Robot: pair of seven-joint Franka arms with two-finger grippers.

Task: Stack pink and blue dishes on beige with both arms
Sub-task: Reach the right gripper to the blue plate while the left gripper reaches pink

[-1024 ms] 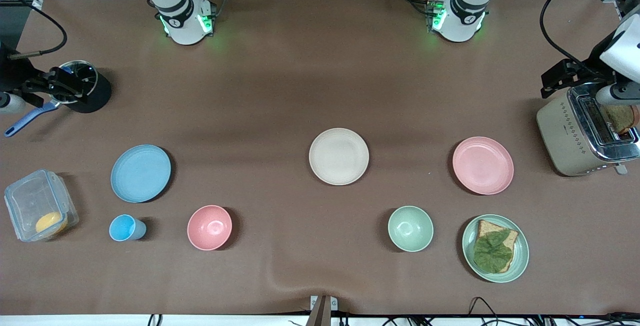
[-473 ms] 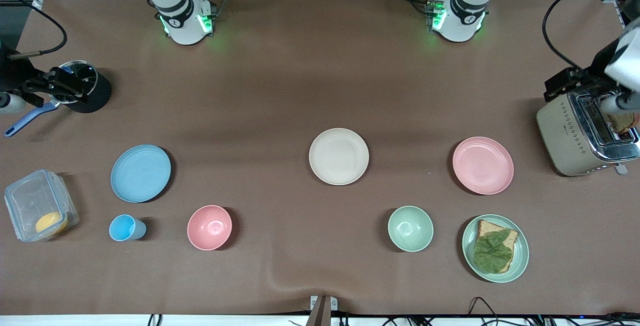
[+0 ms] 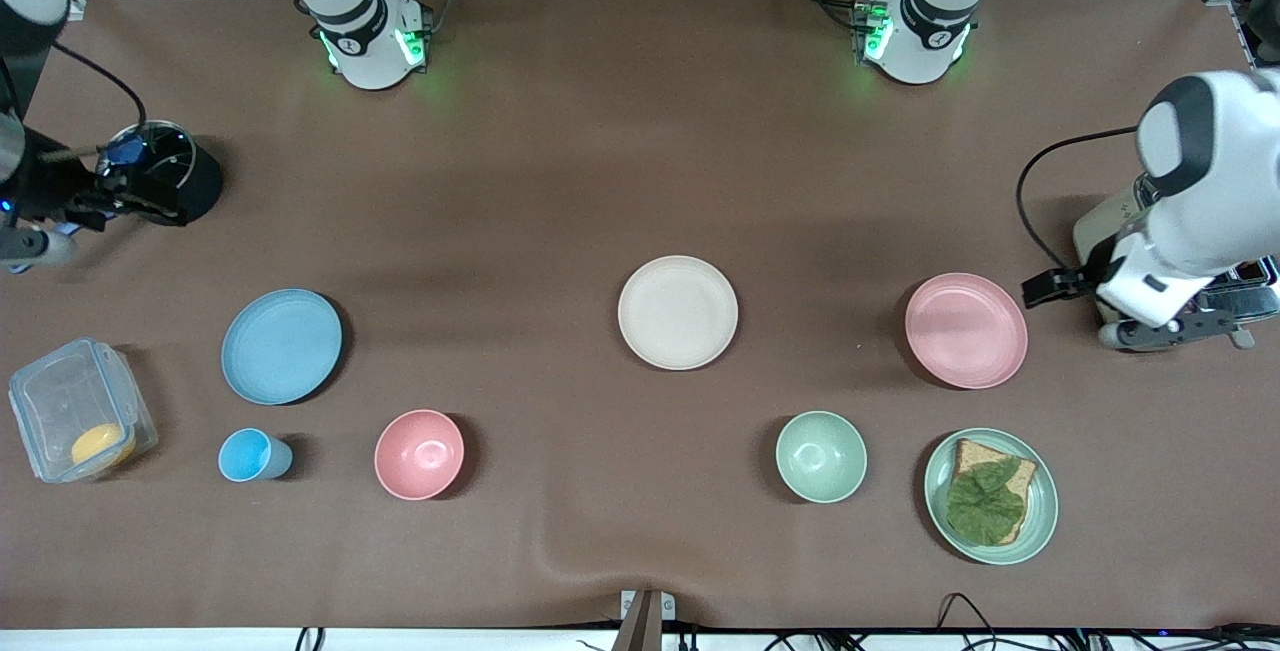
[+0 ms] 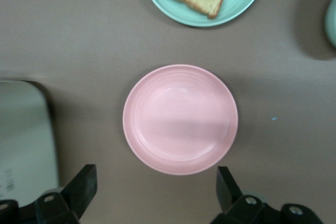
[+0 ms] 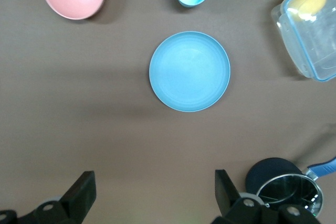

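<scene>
While all three plates lie apart on the table [image 3: 560, 181], no stacking is done: beige plate [image 3: 678, 312] at mid-table, pink plate [image 3: 966, 330] toward the left arm's end, blue plate [image 3: 281, 345] toward the right arm's end. Left gripper [image 4: 155, 195] hangs by the pink plate's edge, right gripper [image 5: 152, 195] near the pot [image 3: 165, 171]; both spread wide, empty. Both lifts remain.

Both arms: white glossy shells w/ black joint bands. Bases glow green, w/ a small round logo. Black cable loops beside left arm [image 3: 1195, 201]. Fingers [image 4: 81, 187] dark, wedge-shaped, w/ silver screws.
</scene>
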